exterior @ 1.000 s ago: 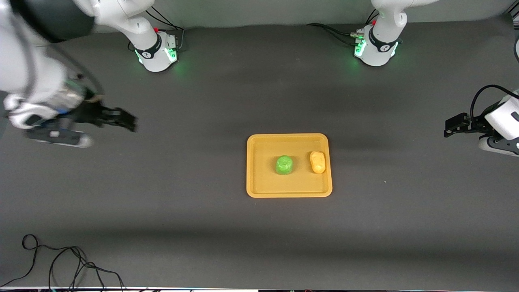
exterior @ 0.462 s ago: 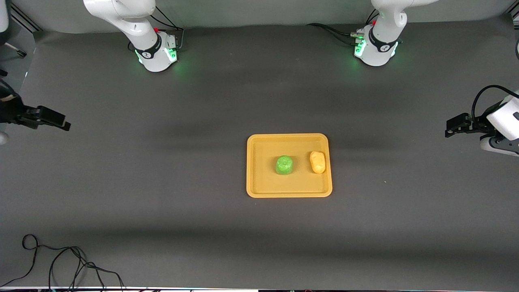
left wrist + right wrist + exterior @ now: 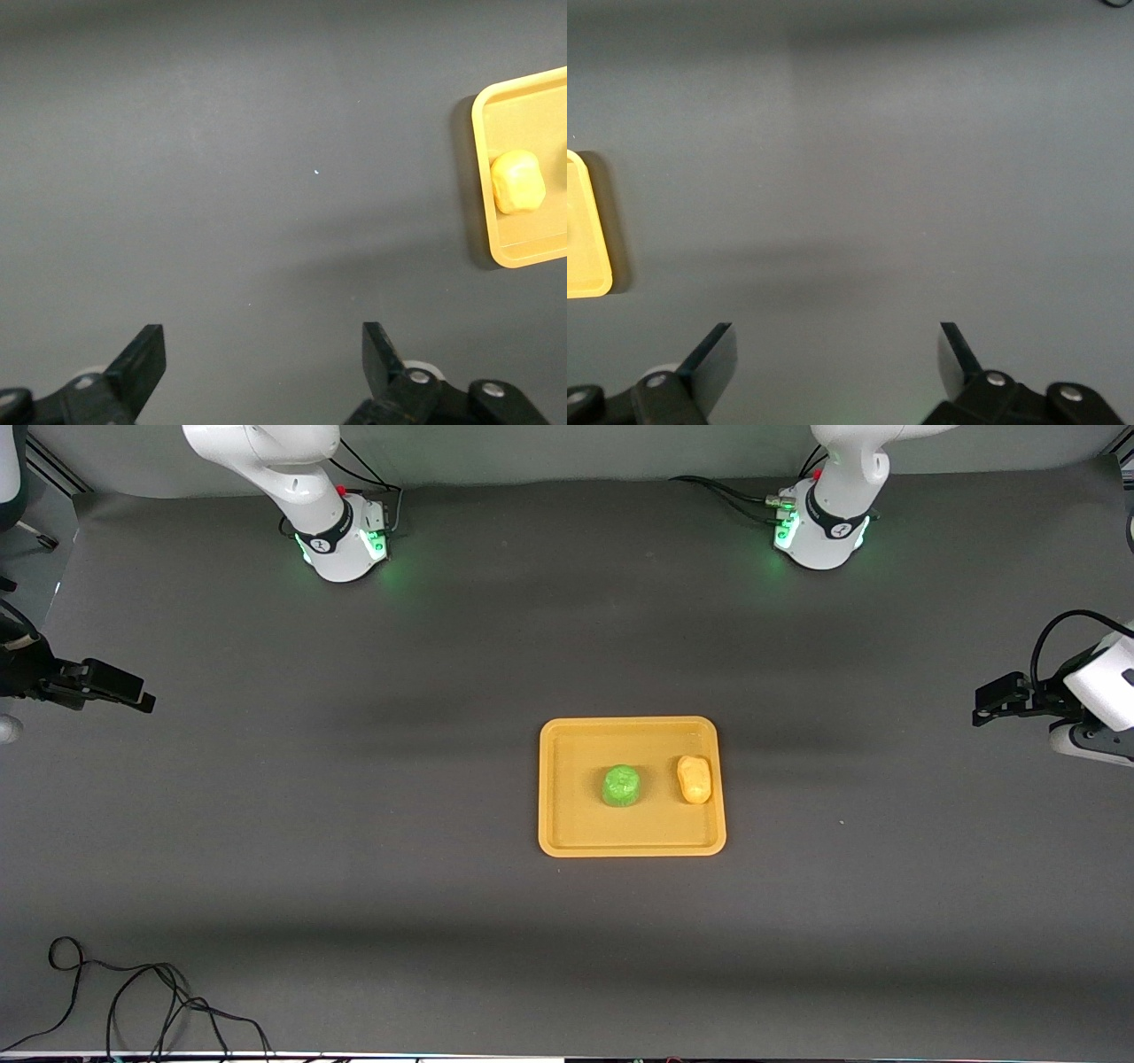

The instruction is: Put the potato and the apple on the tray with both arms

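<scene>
Already both items of the task lie on the tray [image 3: 632, 841], which sits flat near the middle of the table [image 3: 354, 824], equally reachable from either base: the apple [image 3: 621, 786] rests near the tray's centre, and the potato [image 3: 695, 779] lies beside it, toward the left arm's end, close to the rim but apart from the apple, so neither piece can roll against the other. The left gripper [image 3: 985, 705] hangs over bare table at the left arm's end, well apart from the tray; in the left wrist view its fingers [image 3: 142, 363] are spread wide with nothing between them, and the potato [image 3: 517, 181] and a corner of the tray [image 3: 483, 97] show at the edge. The right gripper [image 3: 133, 691] hangs over bare table at the right arm's end, likewise spread and empty in the right wrist view [image 3: 837, 354], where only a corner of the tray [image 3: 589, 266] appears. Judged from this layout, the placing is complete, and both arms are parked clear of the tray so that the load is not disturbed
</scene>
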Controlling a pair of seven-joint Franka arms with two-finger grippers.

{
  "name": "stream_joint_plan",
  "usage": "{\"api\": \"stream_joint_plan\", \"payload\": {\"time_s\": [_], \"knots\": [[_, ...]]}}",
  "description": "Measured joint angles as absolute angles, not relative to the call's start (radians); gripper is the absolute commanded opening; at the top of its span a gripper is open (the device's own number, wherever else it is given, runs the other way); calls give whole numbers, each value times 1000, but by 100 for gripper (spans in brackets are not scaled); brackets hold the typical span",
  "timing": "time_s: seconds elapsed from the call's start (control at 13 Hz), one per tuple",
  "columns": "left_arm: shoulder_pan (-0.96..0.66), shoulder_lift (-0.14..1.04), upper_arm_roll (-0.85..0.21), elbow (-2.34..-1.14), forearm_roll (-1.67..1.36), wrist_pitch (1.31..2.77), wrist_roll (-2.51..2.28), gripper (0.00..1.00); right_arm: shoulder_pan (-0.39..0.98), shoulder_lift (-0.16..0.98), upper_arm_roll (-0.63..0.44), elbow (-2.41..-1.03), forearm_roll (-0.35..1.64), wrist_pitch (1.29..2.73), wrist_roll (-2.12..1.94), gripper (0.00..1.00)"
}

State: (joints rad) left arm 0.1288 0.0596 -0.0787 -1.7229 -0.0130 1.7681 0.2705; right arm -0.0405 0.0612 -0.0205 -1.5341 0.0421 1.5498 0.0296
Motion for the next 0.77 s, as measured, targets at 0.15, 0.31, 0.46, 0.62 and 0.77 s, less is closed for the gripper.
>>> {"api": "stream_joint_plan", "payload": {"time_s": [0.15,0.31,0.46,0.62,0.77], "knots": [[124,55,-84,-1717,-13,1767,269,99,-42,57,-21,-1534,38,1553,-11,100],[119,50,-86,-1716,-13,1766,269,99,-42,54,-21,-1534,7,1554,-29,100],[118,50,-86,-1716,-10,1763,269,99,-41,53,-21,-1534,-13,1554,-40,100],[118,50,-85,-1716,-8,1759,269,99,-41,53,-21,-1534,-14,1556,-53,100],[118,49,-85,-1714,-8,1758,269,99,-41,53,-21,-1534,-14,1555,-53,100]]}}
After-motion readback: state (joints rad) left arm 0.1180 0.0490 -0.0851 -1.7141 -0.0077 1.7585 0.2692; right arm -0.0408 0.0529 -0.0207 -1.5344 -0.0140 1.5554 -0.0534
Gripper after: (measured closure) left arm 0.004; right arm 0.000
